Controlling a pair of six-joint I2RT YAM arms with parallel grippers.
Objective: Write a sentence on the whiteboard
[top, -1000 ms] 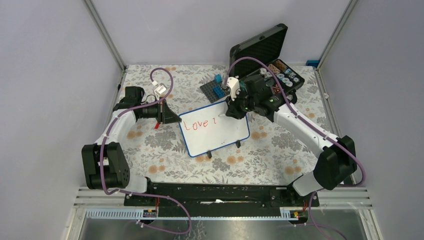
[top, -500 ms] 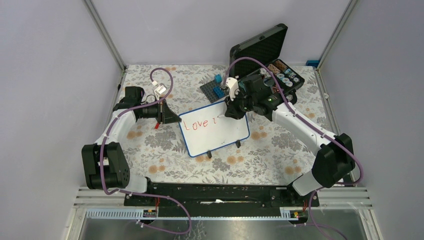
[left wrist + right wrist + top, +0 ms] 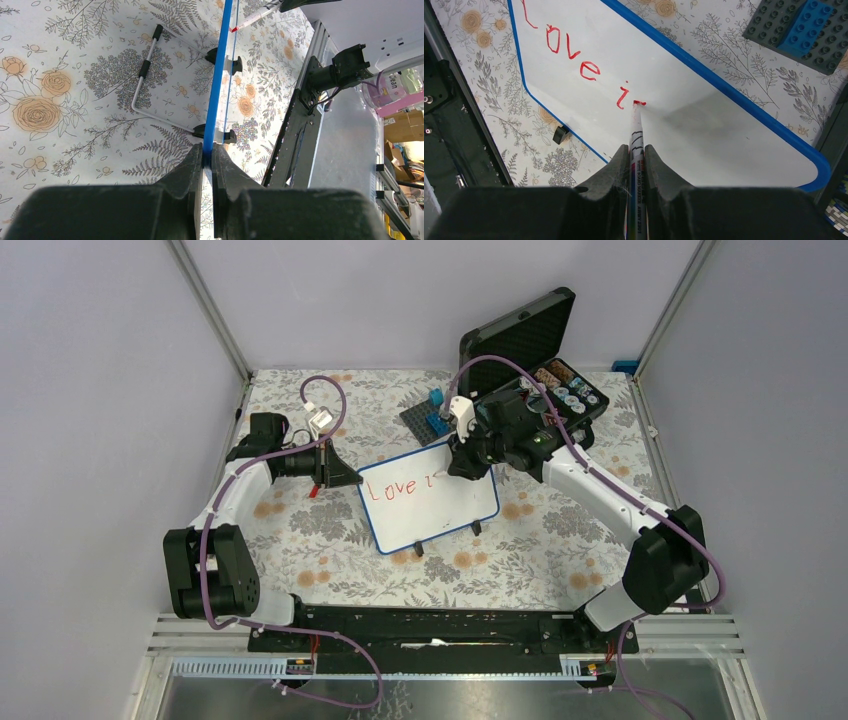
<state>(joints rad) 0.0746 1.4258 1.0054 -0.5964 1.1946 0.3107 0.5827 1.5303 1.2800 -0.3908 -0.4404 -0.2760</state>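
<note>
- The right gripper [image 3: 636, 150] is pinching a marker [image 3: 636, 131] between its two fingers, jaws narrowed onto the barrel, with the red tip sticking out straight ahead of them.
- That tip is touching the white face of the whiteboard [image 3: 684, 115] just ahead of the fingers, and a short red stroke is starting right at the tip.
- The sentence [image 3: 574, 55] is running away to the left of the marker tip: in the right wrist view it is reading "Love i", with the "i" lying just beside the tip.
- The left gripper [image 3: 207, 150] is clamping the blue frame of the whiteboard, one finger on each side of the thin edge, jaws closed down to the frame's thickness.
- Ahead of the left fingers the frame is running off edge-on, with two black feet [image 3: 233, 65] sitting against it and a bent wire stand [image 3: 145, 70] lying on the floral tablecloth [image 3: 60, 60] to the left of it.
- Beyond the board's far edge, to the upper right of the right gripper, a grey studded baseplate [image 3: 774, 25] is carrying a blue brick [image 3: 809, 25].
- In the overhead view, an open black case [image 3: 525, 335] is standing just behind the right gripper.
</note>
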